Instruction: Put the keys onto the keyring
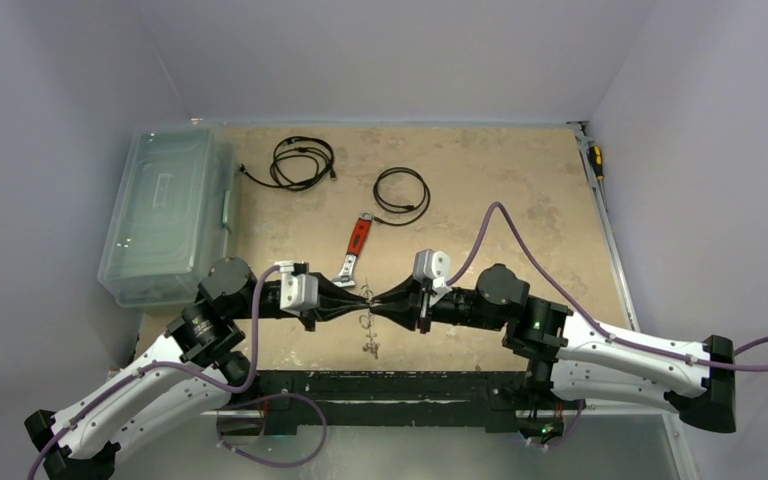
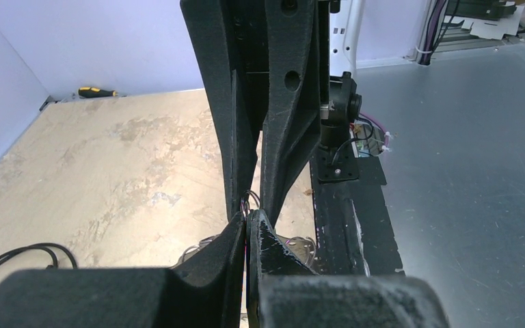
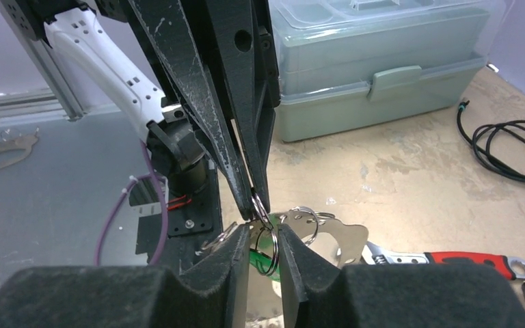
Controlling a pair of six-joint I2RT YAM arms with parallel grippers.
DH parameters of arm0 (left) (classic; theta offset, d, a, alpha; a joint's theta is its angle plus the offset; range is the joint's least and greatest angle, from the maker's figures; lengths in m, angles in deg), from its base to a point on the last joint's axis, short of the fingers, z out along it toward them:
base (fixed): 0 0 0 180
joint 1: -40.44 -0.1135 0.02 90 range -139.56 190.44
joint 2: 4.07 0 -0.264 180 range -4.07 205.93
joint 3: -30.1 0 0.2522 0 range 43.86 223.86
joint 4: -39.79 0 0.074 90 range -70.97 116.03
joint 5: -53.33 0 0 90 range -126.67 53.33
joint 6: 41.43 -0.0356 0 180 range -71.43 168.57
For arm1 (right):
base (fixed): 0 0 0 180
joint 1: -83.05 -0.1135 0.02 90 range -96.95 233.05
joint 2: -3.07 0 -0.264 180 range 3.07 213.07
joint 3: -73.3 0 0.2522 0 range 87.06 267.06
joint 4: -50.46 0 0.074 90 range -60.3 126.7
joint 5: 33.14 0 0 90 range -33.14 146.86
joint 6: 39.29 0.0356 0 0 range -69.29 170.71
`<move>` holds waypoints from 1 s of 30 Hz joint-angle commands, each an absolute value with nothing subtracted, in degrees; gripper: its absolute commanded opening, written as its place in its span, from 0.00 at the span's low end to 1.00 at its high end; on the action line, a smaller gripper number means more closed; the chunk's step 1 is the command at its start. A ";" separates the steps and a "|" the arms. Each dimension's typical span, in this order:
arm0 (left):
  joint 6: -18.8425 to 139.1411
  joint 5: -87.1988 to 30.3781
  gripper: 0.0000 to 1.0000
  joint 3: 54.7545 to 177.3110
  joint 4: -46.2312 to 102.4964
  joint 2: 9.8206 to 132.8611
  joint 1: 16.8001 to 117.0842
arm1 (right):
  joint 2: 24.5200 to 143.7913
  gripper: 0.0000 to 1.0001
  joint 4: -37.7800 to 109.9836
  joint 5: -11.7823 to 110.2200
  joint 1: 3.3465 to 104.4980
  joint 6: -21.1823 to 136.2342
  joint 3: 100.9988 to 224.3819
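Above the table [image 1: 520, 200], near its front edge, both arms meet tip to tip. Red-handled wrench [image 1: 357, 243]: lying beyond them, apart from the work. Left gripper [image 3: 254, 205]: clamped on the thin wire of the keyring [image 3: 303, 216], from which small silver keys [image 1: 370, 345] hang. Right gripper [image 3: 263, 236]: still slightly open around that wire, closing on it. You appear to be handing the keyring from the left gripper to the right. Next you need the right gripper to close on the wire and the left hold to let go.
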State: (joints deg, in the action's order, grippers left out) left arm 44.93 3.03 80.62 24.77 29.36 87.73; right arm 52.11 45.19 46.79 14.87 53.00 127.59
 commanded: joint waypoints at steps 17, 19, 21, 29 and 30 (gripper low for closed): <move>45.76 5.29 0.00 81.92 28.93 29.41 87.65 | 50.80 0.06 47.95 41.82 15.29 47.33 126.96; 45.76 5.29 0.00 81.92 28.93 29.49 87.69 | 50.59 0.00 47.95 41.46 15.24 47.09 126.91; 45.76 5.25 0.00 81.93 28.93 29.51 87.64 | 50.25 0.00 48.13 40.95 15.28 46.73 126.72; 45.32 4.22 0.00 82.23 28.11 29.57 87.65 | 49.98 0.00 45.25 39.54 15.29 46.67 128.01; 45.32 4.12 0.00 82.29 28.01 29.59 87.64 | 50.13 0.00 44.47 39.54 15.29 46.67 128.49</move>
State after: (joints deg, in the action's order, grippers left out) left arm 44.95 4.91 80.62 25.52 29.71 87.77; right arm 50.91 45.30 41.77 15.24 47.64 126.89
